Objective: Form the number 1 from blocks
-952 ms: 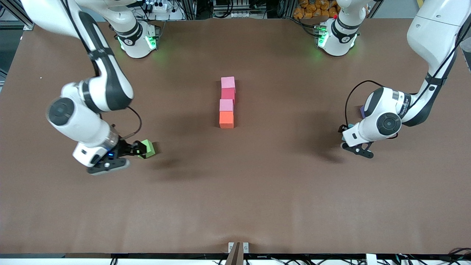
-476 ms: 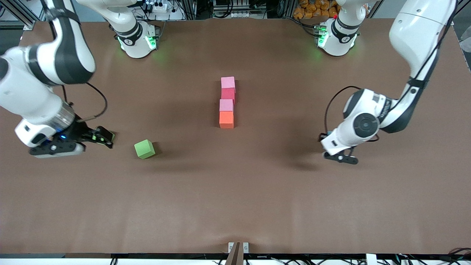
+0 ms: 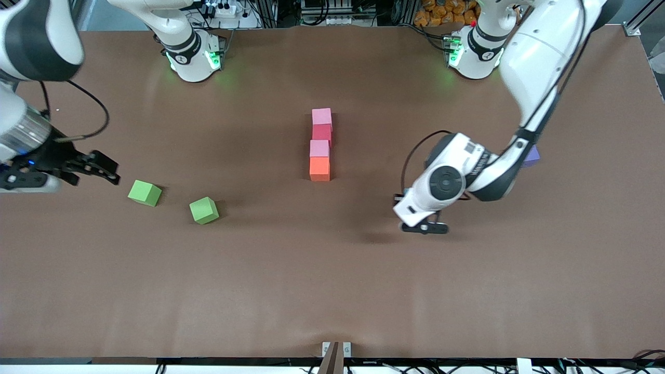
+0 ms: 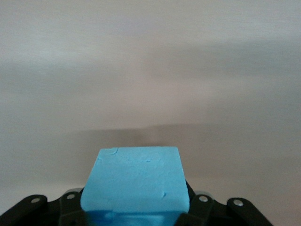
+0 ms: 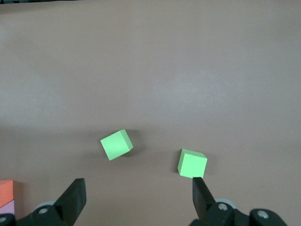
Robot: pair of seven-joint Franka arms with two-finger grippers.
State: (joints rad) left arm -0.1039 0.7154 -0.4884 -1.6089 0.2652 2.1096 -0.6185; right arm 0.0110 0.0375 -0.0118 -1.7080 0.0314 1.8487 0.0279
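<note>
Column of blocks: four cubes are sitting touching in a straight line mid-table, from farthest to nearest the front camera: light pink block, crimson block, second pink block, orange block.
Light blue block: it is being carried clamped between the fingers of the left gripper, up in the air.
Left gripper: it is hanging over bare table toward the left arm's end, well apart from the column.
Right gripper: its fingers are standing spread apart with nothing between them, over the right arm's end of the table.
Green cubes: one is lying just beside the right gripper, the other near it, closer to the column.
Purple cube: it is partly hidden by the left arm.
</note>
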